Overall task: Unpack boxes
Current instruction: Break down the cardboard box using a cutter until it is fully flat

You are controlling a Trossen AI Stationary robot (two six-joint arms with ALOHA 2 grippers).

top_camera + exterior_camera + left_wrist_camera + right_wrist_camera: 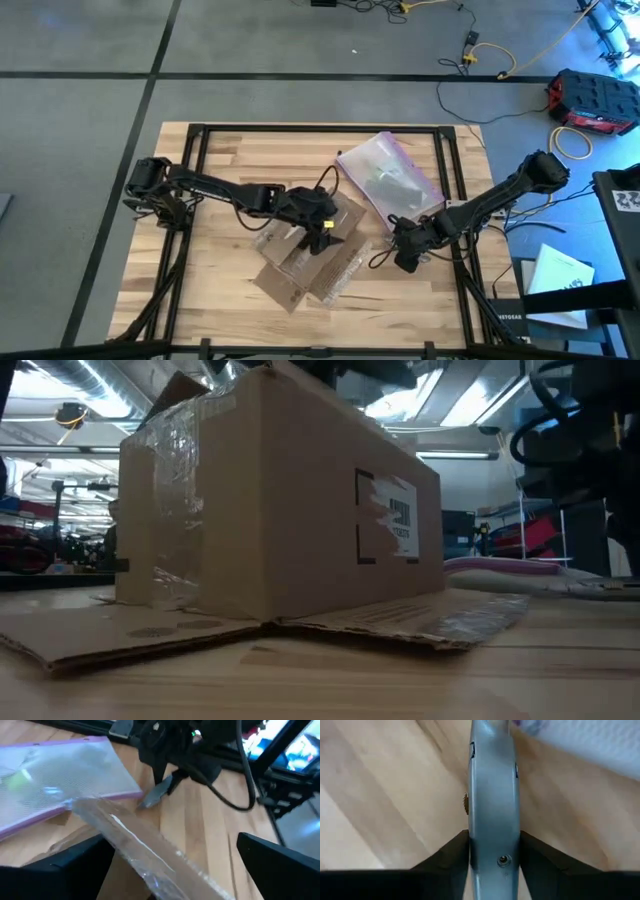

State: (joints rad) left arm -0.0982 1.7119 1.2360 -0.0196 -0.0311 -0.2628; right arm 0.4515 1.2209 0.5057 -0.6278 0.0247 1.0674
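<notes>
The brown cardboard box [310, 255] stands mid-table with its flaps spread flat on the wood; the low view shows its labelled side [395, 525] and clear tape [175, 470]. My left gripper [322, 228] hovers open over the box. In its wrist view a taped flap edge [135, 842] runs between the wide-apart fingers, apart from them. To the box's right, my right gripper [405, 258] points down, shut on a grey knife-like tool [492, 795]. My right gripper pinches the grey tool's handle [494, 855] between its two fingers [455, 857], one on each side. The fingers come from above, slanting down, and cross the tool. The tool's tip [145, 804] points toward the bag's purple edge; whether it touches the wood, I cannot tell.
A clear plastic bag [390, 180] with a purple zip edge lies flat behind and to the right of the box. Black frame rails [455, 170] border the table. Bare wood lies at the near left [190, 280]. Cables and a red case [590, 100] are on the floor beyond.
</notes>
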